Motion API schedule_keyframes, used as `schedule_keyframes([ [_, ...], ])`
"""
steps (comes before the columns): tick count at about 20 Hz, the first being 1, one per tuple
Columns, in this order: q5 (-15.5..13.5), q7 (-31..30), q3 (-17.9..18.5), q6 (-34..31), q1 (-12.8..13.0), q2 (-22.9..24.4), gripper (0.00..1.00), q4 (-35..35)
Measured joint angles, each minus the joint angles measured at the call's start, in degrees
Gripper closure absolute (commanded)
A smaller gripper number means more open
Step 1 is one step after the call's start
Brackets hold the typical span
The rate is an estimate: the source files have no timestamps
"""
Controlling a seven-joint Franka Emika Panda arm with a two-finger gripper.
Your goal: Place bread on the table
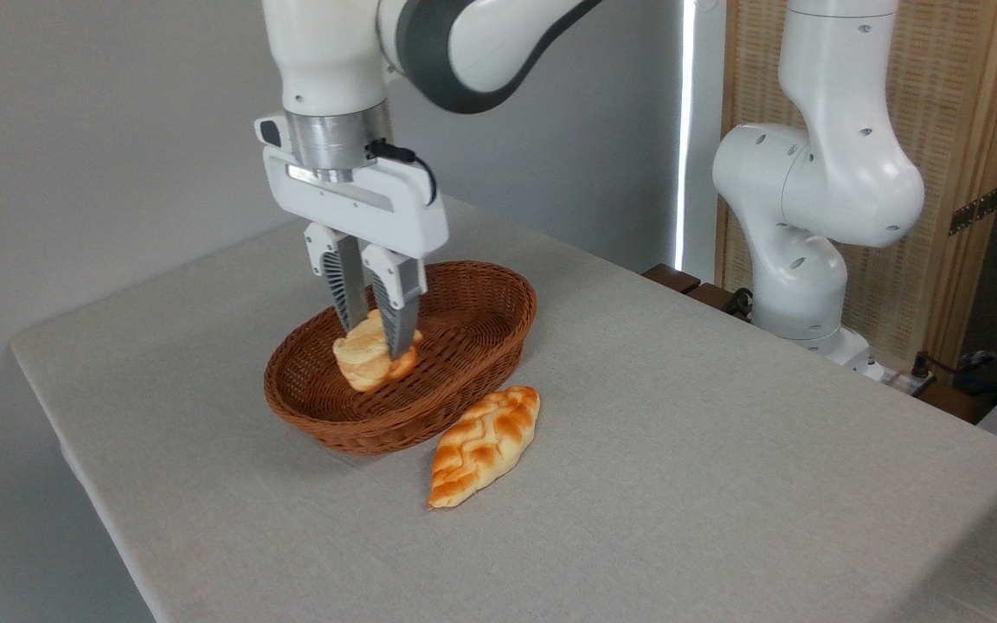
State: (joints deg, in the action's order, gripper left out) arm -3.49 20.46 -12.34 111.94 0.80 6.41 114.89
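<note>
— Tool (375, 342), state?
— Pointing straight down, fingers (396, 316) narrowed and pressed on either side of the bread (366, 359). Gripping it, by the look of the contact.

— Bread, position?
— Directly under the tool, between the fingertips, inside the wicker basket (472, 342). Tilted, pale cracked top turned toward the left of the tool, golden-brown side showing below the right finger. Lifted off the basket floor or touching it? Cannot tell.

— Basket?
— Brown, oval, woven. Surrounding the tool's fingertips, with most of its bowl stretching behind and to the right of the tool. Resting on the table (723, 415).

— Anything else close to the tool?
— Braided loaf (485, 444), leaf-shaped, orange-brown, lying flat on the table in front of and to the right of the tool. Just beside the basket's near rim, outside it; touching or not, hard to say.

— Table itself?
— Light grey-beige cloth, rounded corner to the left of the tool.

— Farther off?
— White arm base (810, 225), well to the right of the tool, behind the table's far edge.
</note>
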Motion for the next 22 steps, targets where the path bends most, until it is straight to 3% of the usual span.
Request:
schedule_keyframes([
  [2,0.26,3.16,2.33,-2.57,-0.11,0.41,0.35,0.01],
  [7,3.87,12.10,8.74,-5.17,-0.37,0.20,0.31,0.51],
  [9,4.45,15.69,10.79,-5.48,-0.46,0.17,0.08,1.55],
  [11,4.70,17.86,12.23,-6.22,-0.48,0.15,0.00,2.47],
  [22,4.73,18.78,12.39,-6.44,0.12,-0.36,0.00,4.60],
])
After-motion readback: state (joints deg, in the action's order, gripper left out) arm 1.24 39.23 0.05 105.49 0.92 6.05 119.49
